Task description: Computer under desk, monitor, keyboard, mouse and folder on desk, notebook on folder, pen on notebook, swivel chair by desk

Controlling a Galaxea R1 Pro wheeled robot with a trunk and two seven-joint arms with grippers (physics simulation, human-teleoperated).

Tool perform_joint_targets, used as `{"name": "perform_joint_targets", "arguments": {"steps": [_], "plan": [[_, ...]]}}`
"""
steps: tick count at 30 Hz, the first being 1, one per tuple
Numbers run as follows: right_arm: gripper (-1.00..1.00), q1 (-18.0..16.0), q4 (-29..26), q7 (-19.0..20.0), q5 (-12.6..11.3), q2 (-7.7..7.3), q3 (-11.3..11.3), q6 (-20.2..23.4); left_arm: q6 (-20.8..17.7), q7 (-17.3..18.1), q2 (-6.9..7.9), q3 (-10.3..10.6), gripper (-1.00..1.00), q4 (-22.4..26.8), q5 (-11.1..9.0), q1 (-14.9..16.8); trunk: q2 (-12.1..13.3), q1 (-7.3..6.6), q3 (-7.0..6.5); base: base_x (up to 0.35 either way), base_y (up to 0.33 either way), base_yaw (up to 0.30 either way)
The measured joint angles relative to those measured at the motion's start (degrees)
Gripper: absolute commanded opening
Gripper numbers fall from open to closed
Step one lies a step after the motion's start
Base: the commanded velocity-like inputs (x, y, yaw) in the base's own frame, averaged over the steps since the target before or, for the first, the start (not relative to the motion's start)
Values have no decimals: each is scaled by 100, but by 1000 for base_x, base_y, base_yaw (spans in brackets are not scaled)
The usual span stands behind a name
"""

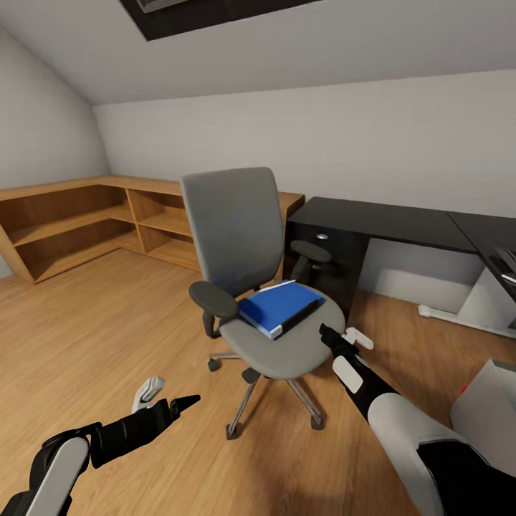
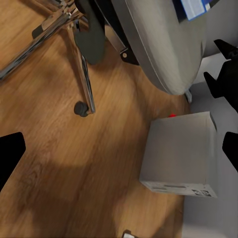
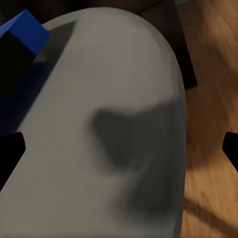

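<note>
Swivel chair: the grey-seated, grey-backed office chair (image 1: pixel 247 287) with black rounded armrests and a chrome star base on castors stands on the wooden floor (image 1: pixel 100 330), in front of the end of the desk.
Folder: the flat bright blue folder (image 1: pixel 279 307) with white page edges lies on the chair's seat, towards its rear; a dark strip lies along its right edge, and I cannot tell what it is.
Desk: the long black-topped desk (image 1: pixel 387 222) stands against the white wall, its black drawer unit with a silver knob just behind the chair.
Shelf unit: a light wooden shelf unit (image 1: pixel 86 222) runs along the left walls.
Pale grey box: a pale grey box with a small red light (image 2: pixel 179 154) sits on the floor near the chair's base.
Left gripper: the black left gripper (image 1: pixel 168 401) hovers low over the floor, left of the chair base, jaws wide and holding nothing.
Right gripper: the right gripper (image 1: pixel 344 337) hangs at the seat's front right edge, jaws wide apart over the grey cushion, holding nothing.
</note>
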State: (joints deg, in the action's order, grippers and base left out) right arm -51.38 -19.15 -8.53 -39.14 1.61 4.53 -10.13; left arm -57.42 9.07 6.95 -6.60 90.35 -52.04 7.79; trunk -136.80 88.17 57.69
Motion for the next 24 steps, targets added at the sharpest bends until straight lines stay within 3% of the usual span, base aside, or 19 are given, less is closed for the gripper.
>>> {"name": "perform_joint_targets", "arguments": {"steps": [17, 24], "plan": [[100, 0, 8, 0, -9, -14, -14, 1, -1, 0, 0, 0, 100, -1, 11, 0, 0, 0, 11, 0, 0, 0], [100, 0, 16, 0, -171, -27, -16, 3, -1, 0, 0, 0, 100, -2, 10, 0, 0, 0, 11, 0, 0, 0]]}}
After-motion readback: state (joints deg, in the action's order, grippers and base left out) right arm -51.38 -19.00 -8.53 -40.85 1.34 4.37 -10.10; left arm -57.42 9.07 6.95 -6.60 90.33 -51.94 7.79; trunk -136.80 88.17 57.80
